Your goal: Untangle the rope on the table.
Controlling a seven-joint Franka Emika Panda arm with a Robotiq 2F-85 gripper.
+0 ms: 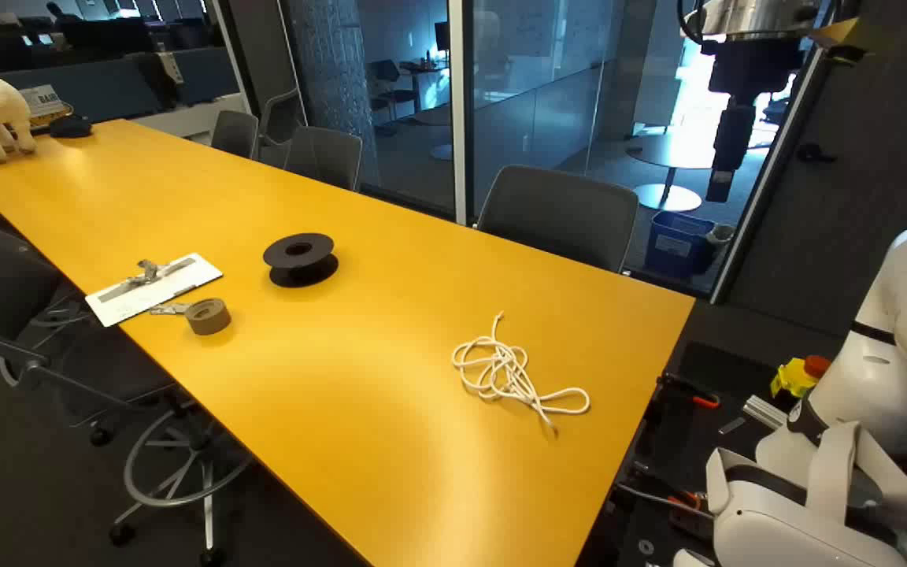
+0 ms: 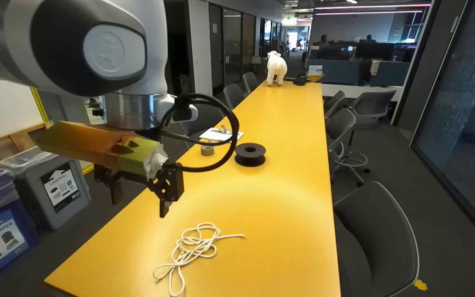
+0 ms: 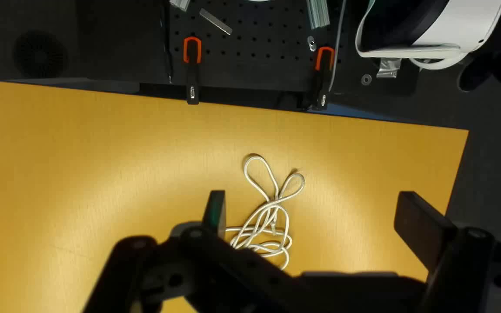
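Your rope [image 3: 272, 203] lies loosely heaped near the robot's end of the counter [image 2: 287, 206], a tangle of crossing strands, its untangling by the look of it hardly begun. Take its long axis from the wrist view: two loops reach up the picture toward the counter's end edge, and the denser crossings sit lower, partly hidden behind the pincer [image 3: 313, 211]. In an exterior view a single free end [image 2: 231, 236] runs off sideways, on the side away from the pincer.

Your next move turns on that sideways offset. The pincer is spread wide, holding nothing, and it hangs well above the counter, apart from the rope. In the wrist view the heap shows in the gap but crowds the finger on the picture's left, off the middle. So you would probably want to shift toward the rope, away from the counter corner at the picture's right, before coming down. The turn of the pincer looks fair: the line between its fingers crosses the heap's long axis, so closing there should pinch across strands. Close low over the crossings and you may lift several at once and tighten them; a loop or the free end looks the safer pick.

Farther down the counter, the black spool [image 2: 250, 156] stands well apart and should not hinder you.
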